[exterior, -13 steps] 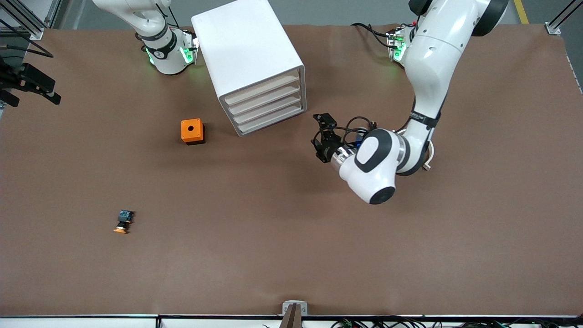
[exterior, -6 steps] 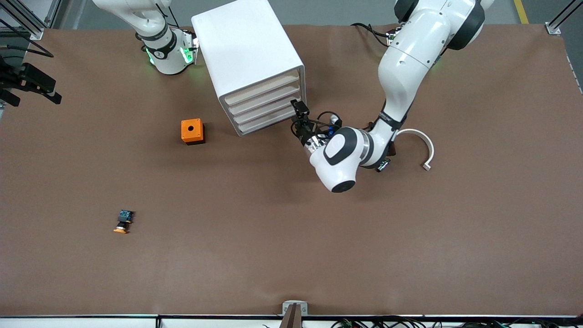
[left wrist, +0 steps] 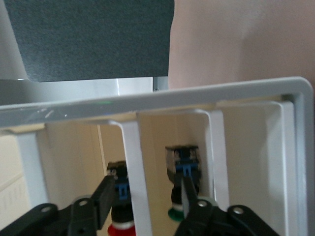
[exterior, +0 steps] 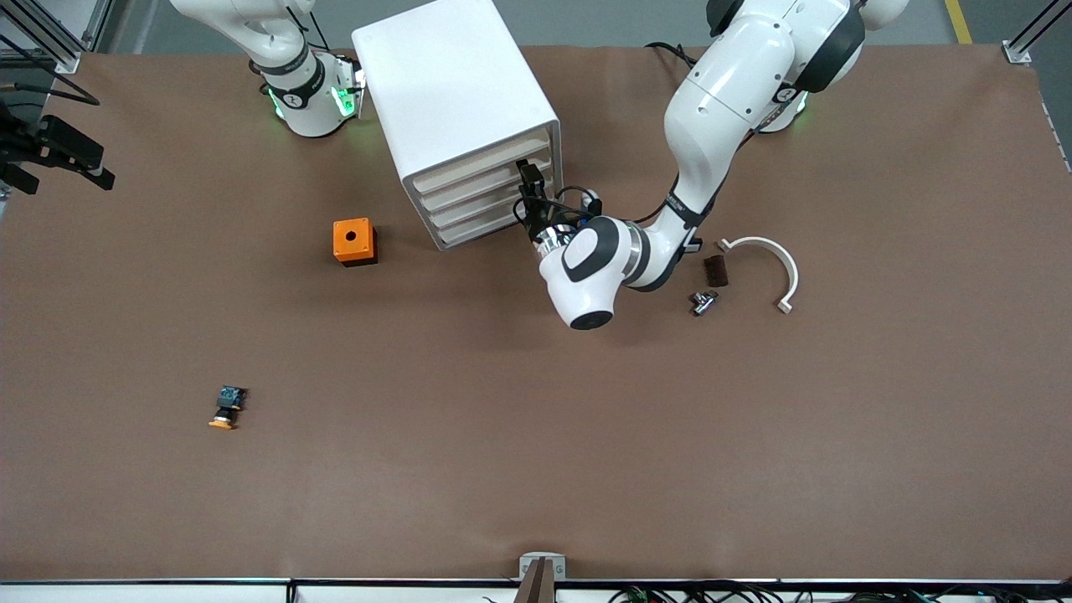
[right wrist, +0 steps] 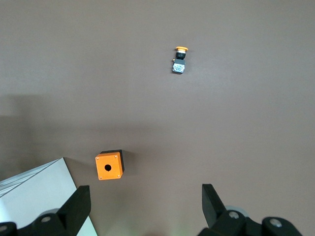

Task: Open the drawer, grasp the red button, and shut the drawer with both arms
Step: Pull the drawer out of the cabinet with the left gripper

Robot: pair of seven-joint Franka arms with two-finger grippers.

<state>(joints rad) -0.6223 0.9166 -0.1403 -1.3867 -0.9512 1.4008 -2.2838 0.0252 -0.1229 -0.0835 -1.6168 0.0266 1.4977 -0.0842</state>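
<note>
Front view shows the drawer [exterior: 479,166], second from the top of four in the white cabinet [exterior: 456,100], with the left gripper [exterior: 529,186] at the cabinet's front, at the end toward the left arm. Left wrist view looks into divided compartments, where the button [left wrist: 119,209] with its red cap stands beside a green-capped button [left wrist: 183,177] in the next compartment; the left gripper's fingers [left wrist: 101,202] are spread apart, holding nothing. Right wrist view shows the right gripper [right wrist: 142,206] wide open and empty, high over the orange box [exterior: 354,241]; that arm waits. On the brown table [exterior: 536,435] lie an orange-capped button [exterior: 225,408], a white curved piece [exterior: 788,260], a dark block [exterior: 715,270] and a small metal part [exterior: 702,301].
</note>
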